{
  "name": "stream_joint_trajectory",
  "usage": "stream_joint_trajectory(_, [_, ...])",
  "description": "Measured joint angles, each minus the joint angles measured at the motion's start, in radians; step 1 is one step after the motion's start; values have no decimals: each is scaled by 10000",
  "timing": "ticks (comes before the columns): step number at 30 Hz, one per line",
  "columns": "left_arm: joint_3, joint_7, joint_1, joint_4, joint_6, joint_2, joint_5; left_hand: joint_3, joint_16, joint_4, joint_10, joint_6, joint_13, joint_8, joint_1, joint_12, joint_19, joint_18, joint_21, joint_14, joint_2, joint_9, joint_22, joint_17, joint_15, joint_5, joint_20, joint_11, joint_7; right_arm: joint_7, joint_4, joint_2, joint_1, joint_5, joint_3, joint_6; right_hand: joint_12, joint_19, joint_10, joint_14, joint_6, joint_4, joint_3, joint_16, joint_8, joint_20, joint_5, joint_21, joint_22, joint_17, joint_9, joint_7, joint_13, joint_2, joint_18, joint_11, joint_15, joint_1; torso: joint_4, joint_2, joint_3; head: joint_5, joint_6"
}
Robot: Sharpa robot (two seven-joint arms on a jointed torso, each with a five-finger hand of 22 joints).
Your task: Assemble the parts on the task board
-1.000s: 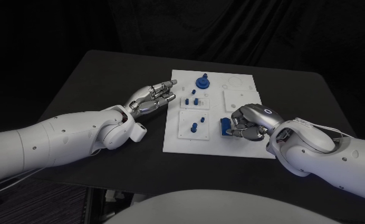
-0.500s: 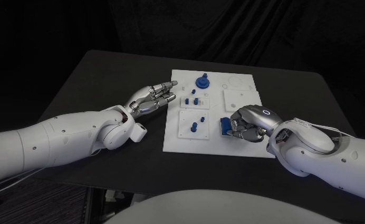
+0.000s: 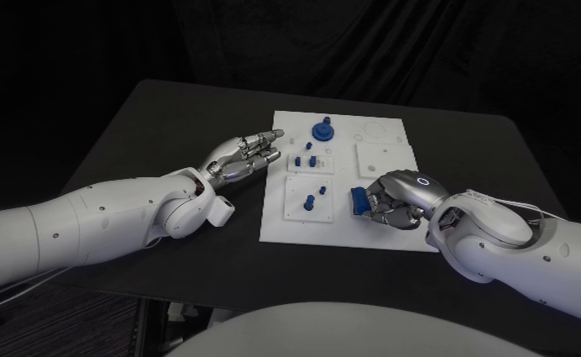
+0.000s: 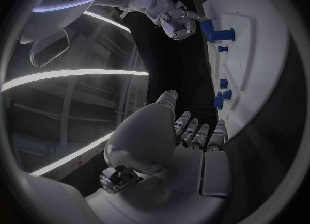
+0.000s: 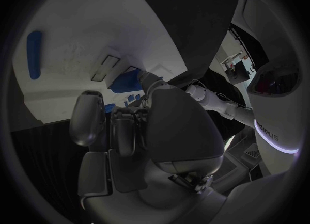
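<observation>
Your head camera looks down at the task board (image 3: 339,176) from well above — board toward 12 o'clock. Both wrist cameras sit close behind their hands — both share that board.

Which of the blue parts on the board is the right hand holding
The blue block at the task board's near right, pinched by the right hand. The knobbed disc and small pegs stand free, untouched.

We see a flat white task board (image 3: 317,231) of matt, smooth plastic on a matt black table (image 3: 170,122). The small blue plastic parts (image 3: 323,131) look smooth with a slight sheen. Behind hangs a soft, creased black cloth curtain (image 3: 363,21).
</observation>
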Motion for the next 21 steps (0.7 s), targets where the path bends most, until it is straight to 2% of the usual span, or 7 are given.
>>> stream_joint_trajectory(2, [0,-1,0,0,5,0,0,0,0,0,0,9,0,12,0,10,0,0,0,0,0,10,0,1,0,0,0,0,9,-5,23,-27,-11,-16,-2,29,0,0,0,0,-206,383,-338,0,-103,0,0,0,0,0,0,-7,0,-155,-1,0,0,-198,0,0,0,-4,0])
stream_joint_trajectory(5, [0,-2,-1,0,10,0,0,0,0,0,22,36,8,38,0,45,0,0,0,0,0,11,-6,1,0,0,0,22,35,-3,75,-67,-16,-32,-4,52,0,0,0,0,-338,893,-913,0,-189,0,0,0,0,0,-1,-23,0,-176,0,0,0,-243,1,0,0,-16,0])
stream_joint_trajectory(9, [0,-2,-1,-1,15,-2,0,0,0,0,33,36,12,38,0,92,0,-1,0,0,0,11,-9,2,0,0,0,33,35,19,143,-123,-20,-7,-4,58,0,0,0,0,-440,1337,-1432,0,-274,0,0,0,0,0,-1,-37,-1,-176,-1,0,0,-243,3,0,-1,-39,0])
stream_joint_trajectory(13, [0,-1,-3,-4,21,-2,0,-1,0,0,33,36,11,38,0,91,0,0,0,0,0,10,-9,3,0,0,0,33,35,52,196,-196,-24,63,-5,54,0,0,0,0,-672,1448,-1851,0,-420,0,0,0,0,0,-59,-15,-2,-14,-1,1,0,-417,3,2,0,-53,0])
stream_joint_trajectory(15, [0,1,-4,-5,23,-2,0,0,0,1,33,72,11,38,0,91,0,0,0,0,0,10,-9,4,0,0,0,33,72,92,270,-278,-24,152,-5,13,0,0,0,0,-907,1450,-2055,0,-555,0,0,46,5,0,-164,-15,-2,137,-1,0,0,-661,3,3,0,-46,0])
stream_joint_trajectory(17, [0,4,-7,-5,24,-5,0,16,0,-16,33,71,19,38,0,137,0,-1,0,0,0,10,-9,3,0,0,0,33,70,135,347,-366,-26,240,-6,-52,0,0,0,0,-971,1429,-2076,0,-589,0,0,63,8,0,-216,-17,-2,196,0,1,0,-706,3,2,0,-23,0])
stream_joint_trajectory(21, [0,9,-10,-3,26,-22,0,28,0,-28,33,107,20,38,0,150,0,1,0,0,0,9,-9,4,0,0,0,33,34,226,544,-623,-26,439,-5,-276,0,0,0,0,-971,1425,-2072,0,-634,0,0,179,7,0,-219,-17,-2,530,-1,0,0,-542,-3,2,1,-1,0])
